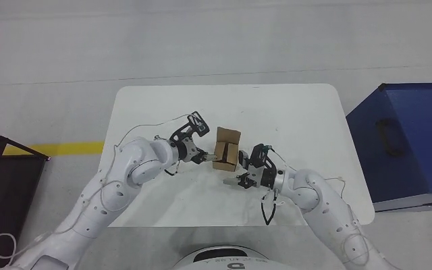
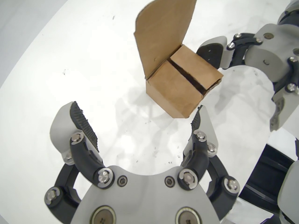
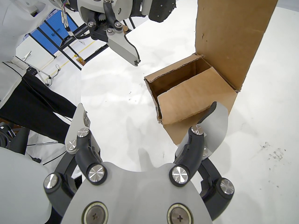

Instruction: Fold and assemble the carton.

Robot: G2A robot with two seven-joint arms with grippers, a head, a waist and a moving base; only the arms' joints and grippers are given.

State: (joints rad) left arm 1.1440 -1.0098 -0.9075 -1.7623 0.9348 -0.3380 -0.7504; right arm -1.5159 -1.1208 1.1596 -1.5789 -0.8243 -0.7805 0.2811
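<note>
A small brown carton (image 1: pixel 226 154) stands in the middle of the white table (image 1: pixel 304 115). One long flap (image 3: pixel 231 31) stands upright, and the short flaps (image 2: pixel 184 71) are folded over the opening with a dark gap between them. My left gripper (image 2: pixel 140 120) is open, just beside the carton (image 2: pixel 177 94), with one fingertip (image 2: pixel 198 120) near a lower corner. My right gripper (image 3: pixel 147 108) is open on the opposite side, and one finger (image 3: pixel 215 115) is beside the carton's side wall. In the top view the left gripper (image 1: pixel 202 140) and right gripper (image 1: pixel 241 167) flank the box.
A blue bin (image 1: pixel 398 145) stands off the table's right side. A dark stand (image 1: pixel 17 175) sits on the floor at the left, beside a yellow floor line (image 1: pixel 61 148). Bare tabletop lies beyond the carton and to the right.
</note>
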